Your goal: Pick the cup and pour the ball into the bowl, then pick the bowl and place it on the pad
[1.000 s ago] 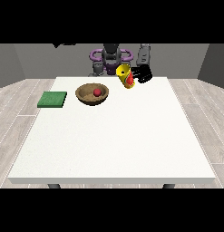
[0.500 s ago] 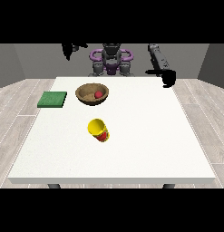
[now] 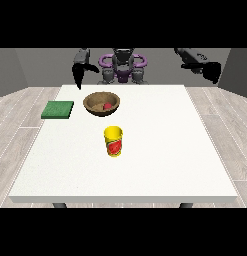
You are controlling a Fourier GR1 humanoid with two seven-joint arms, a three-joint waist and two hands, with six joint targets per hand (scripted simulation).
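A yellow cup with a red label stands upright on the white table, in front of the bowl. The brown wooden bowl sits near the table's far edge with a red ball inside it. A green pad lies flat to the bowl's left. The hand at the view's left hangs over the table's far left corner, fingers pointing down and straight, holding nothing. The hand at the view's right is raised out past the table's far right corner, away from every object; how its fingers lie is unclear.
The robot's torso stands behind the table's far edge. Grey plank floor surrounds the table on both sides.
The cup left the hand at the view's right, lay tipped on the table, and now stands upright. The ball stayed in the bowl. The arm at the view's right swung up and outward; the one at the left came down lower.
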